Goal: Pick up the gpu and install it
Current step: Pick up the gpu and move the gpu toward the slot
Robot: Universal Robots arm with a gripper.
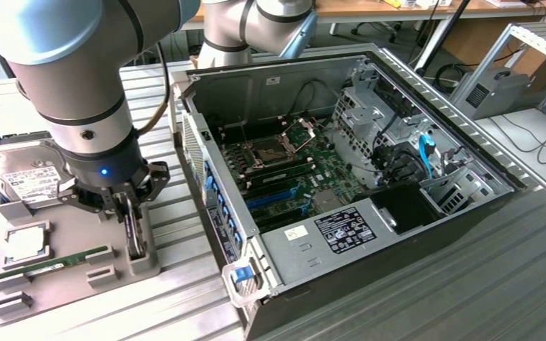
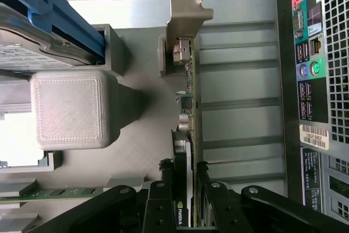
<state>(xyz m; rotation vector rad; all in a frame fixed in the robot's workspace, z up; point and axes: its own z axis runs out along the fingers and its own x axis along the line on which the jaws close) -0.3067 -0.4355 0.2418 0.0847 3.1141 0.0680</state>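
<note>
Gripper (image 2: 184, 163) clamped on gpu (image 2: 189, 99), one finger each side. Card stands on edge in gray holder (image 2: 136, 145) slot, left of open case (image 1: 349, 245) in exterior view.

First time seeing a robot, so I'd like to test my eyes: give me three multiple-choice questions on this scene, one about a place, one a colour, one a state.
1. Where is the gpu? A) on the floor B) upright in the grey holder C) hanging in mid-air
2. What colour is the memory stick? A) red B) green C) white
3. How do the jaws stand? A) wide apart in the air B) shut on a screwdriver C) shut on the gpu
Answers: 1 B, it stands in a holder slot; 2 B, its board is green; 3 C, a jaw presses each side of the card.
</note>
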